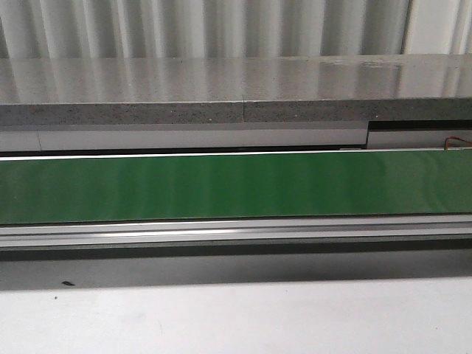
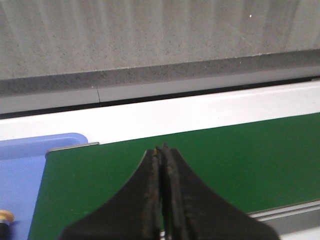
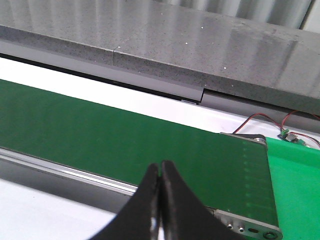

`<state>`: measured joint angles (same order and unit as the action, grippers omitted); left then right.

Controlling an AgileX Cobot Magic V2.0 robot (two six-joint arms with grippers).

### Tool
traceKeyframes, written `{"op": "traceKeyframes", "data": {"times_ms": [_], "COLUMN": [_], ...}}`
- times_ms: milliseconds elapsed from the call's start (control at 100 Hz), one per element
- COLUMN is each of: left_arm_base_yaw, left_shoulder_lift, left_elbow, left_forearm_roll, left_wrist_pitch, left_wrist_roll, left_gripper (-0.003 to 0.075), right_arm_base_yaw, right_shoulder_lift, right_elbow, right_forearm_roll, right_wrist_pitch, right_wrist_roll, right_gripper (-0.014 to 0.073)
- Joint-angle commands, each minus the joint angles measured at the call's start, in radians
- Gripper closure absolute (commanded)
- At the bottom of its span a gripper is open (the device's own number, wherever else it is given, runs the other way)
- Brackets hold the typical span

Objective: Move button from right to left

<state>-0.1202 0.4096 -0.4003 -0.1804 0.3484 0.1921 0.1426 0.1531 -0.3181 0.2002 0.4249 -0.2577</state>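
At the very edge of the left wrist view, a yellow-orange cap [image 2: 5,216] on a black collar peeks in over a blue tray [image 2: 22,175]; this is probably the button, but only a sliver shows, so its body, its pose and whether it is the one to move cannot be told. If it already lies at the left end, the one to fetch may be elsewhere, out of sight. The green belt [image 1: 236,184] runs bare across the front view, with neither arm showing there. The left gripper [image 2: 162,150] and the right gripper [image 3: 160,165] both hover over the belt, jaws together and holding nothing. The main risk is a blind reach: with the jaws shut and the button barely in view, a descent could knock it or close on nothing. Red wires [image 3: 260,120] and a small circuit board [image 3: 291,136] by the belt's right end could snag the right arm.
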Motion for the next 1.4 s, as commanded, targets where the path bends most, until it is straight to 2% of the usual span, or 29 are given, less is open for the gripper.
{"op": "traceKeyframes", "data": {"times_ms": [0, 370, 540, 690, 940, 1010, 1060, 1390], "left_arm_base_yaw": [-0.004, -0.004, -0.005, 0.042, 0.085, 0.085, 0.085, 0.082], "left_shoulder_lift": [-0.059, -0.203, -0.264, -0.322, -0.435, -0.446, -0.446, -0.446], "left_elbow": [0.001, 0.107, 0.174, 0.262, 0.396, 0.446, 0.439, 0.442], "left_forearm_roll": [-0.011, -0.01, 0.033, 0.18, 0.18, 0.18, 0.18, 0.169], "left_wrist_pitch": [-0.084, -0.093, -0.162, -0.234, -0.251, -0.296, -0.225, -0.22], "left_wrist_roll": [-0.013, -0.013, -0.012, -0.178, -0.178, -0.178, -0.178, -0.178], "left_gripper": [0.0741, 0.0741, 0.0741, 0.0741, 0.0741, 0.0741, 0.0741, 0.0741], "right_arm_base_yaw": [0.003, 0.003, 0.003, 0.003, 0.003, 0.003, 0.003, 0.003], "right_shoulder_lift": [0.008, 0.008, 0.008, 0.008, 0.008, 0.008, 0.008, 0.009], "right_elbow": [-0.024, -0.024, -0.024, -0.024, -0.024, -0.024, -0.024, -0.024], "right_forearm_roll": [0.004, 0.004, 0.004, 0.004, 0.004, 0.004, 0.004, 0.004], "right_wrist_pitch": [-0.078, -0.078, -0.078, -0.078, -0.078, -0.078, -0.077, -0.077], "right_wrist_roll": [-0.012, -0.012, -0.012, -0.012, -0.012, -0.012, -0.012, -0.012], "right_gripper": [0.0662, 0.0662, 0.0662, 0.0662, 0.0662, 0.0662, 0.0662, 0.0662]}}
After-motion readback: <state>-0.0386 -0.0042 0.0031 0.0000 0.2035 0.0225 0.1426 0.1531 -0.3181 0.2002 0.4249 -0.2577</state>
